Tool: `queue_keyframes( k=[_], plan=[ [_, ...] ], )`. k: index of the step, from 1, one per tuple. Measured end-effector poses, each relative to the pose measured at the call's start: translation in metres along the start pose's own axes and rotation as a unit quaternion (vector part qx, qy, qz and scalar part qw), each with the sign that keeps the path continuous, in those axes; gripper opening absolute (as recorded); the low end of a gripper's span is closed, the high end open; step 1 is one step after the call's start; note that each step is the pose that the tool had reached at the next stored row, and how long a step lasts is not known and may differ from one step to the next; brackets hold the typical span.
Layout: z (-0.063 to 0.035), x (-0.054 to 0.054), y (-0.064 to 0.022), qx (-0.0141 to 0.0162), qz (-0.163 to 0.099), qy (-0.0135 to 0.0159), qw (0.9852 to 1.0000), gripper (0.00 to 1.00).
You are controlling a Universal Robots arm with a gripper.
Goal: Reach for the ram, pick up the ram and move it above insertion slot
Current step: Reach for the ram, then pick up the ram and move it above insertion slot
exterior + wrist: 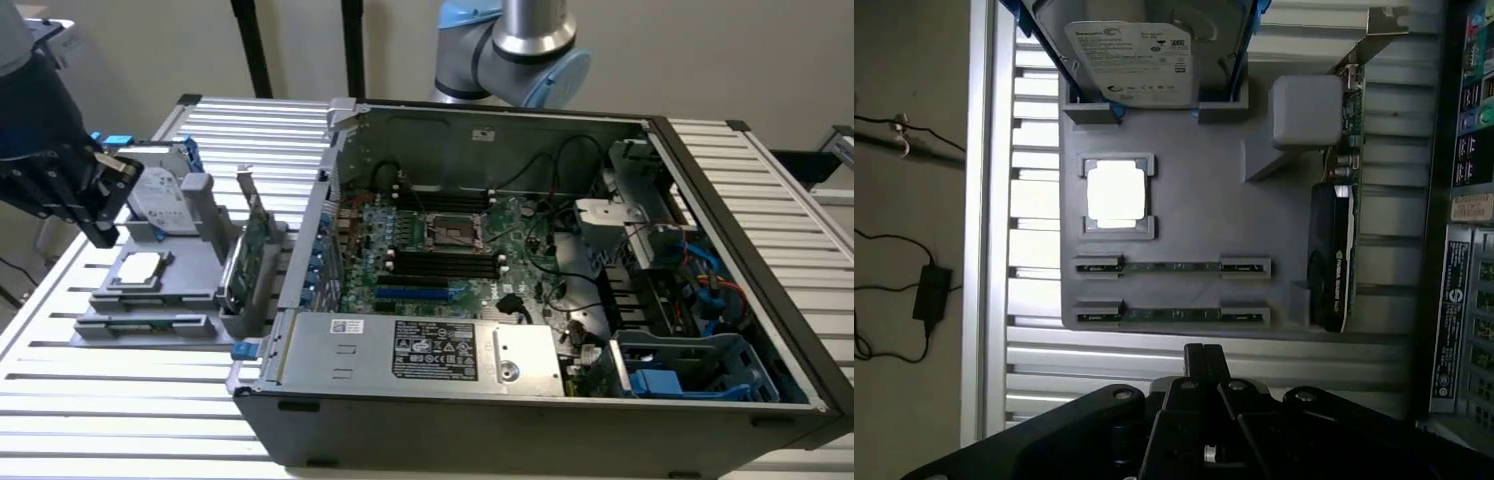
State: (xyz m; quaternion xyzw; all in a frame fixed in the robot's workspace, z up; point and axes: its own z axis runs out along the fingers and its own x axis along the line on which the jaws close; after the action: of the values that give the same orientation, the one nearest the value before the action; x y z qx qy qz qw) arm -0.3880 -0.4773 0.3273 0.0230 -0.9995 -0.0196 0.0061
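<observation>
Gripper (1204, 352) hovers near the ram (1171, 316) (slotted in a grey holder (1184, 215)).

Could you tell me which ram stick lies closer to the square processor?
The ram stick directly beside the processor; the other stick lies along the holder's outer edge.

Exterior view: high oblique over computer case (441, 440). Wrist view: straight down on shared grey tray (1194, 200) (187, 262).

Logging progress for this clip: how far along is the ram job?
Done: nothing yet; both ram sticks lie in the holder. In hand: the reach, with the gripper hanging near the holder and touching neither stick. Left: the pickup and the move above the motherboard slots.
</observation>
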Motion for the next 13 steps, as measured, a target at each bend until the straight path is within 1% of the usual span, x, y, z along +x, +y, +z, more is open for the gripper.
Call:
queue_keyframes(
  k=[2,4,7,10,13],
  plan=[
    [0.0,0.0,0.0,0.0001,-0.016,0.0006,0.9999,0.11],
    [0.0,-0.0001,0.0,0.0003,-0.034,0.0014,0.9994,0.11],
    [0.0,-0.0001,0.0,0.0007,-0.061,0.0024,0.9981,0.11],
    [0.0,-0.0001,-0.0001,0.001,-0.089,0.0031,0.9961,0.11],
    [0.0,-0.0001,-0.0001,0.0014,-0.115,0.0037,0.9933,0.11]
  ],
)
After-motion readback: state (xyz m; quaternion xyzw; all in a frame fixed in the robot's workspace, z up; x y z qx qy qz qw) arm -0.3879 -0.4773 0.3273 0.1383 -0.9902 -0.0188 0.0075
